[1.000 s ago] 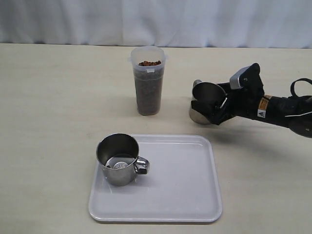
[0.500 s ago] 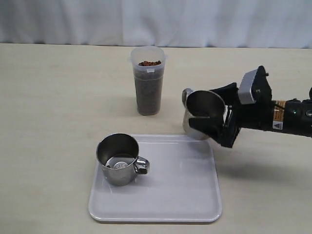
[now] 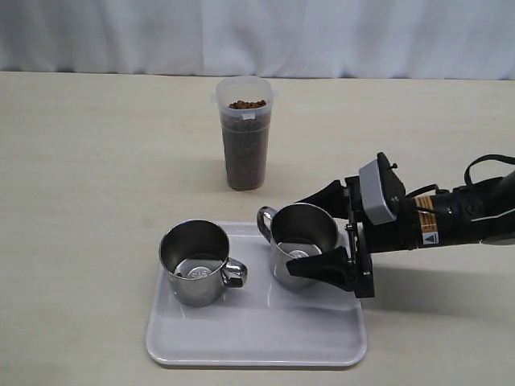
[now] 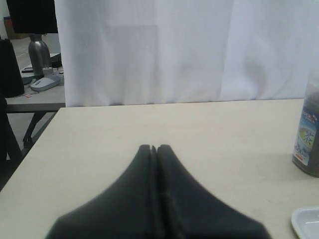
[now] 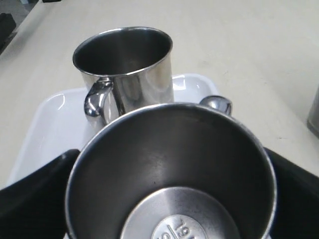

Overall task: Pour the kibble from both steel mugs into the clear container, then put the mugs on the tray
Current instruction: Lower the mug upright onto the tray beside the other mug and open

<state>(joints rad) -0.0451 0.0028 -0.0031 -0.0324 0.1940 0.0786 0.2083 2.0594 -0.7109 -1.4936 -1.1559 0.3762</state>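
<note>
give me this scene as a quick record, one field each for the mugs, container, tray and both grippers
free mug: upright on the tray, empty, handle toward the other mug
gripped mug: upright, empty, on or just above the tray
clear container: on the table behind the tray, kibble nearly to its rim
tray: white, flat on the table
right gripper: fingers clamped on either side of the gripped mug
left gripper: shut, holding nothing, over bare table
</note>
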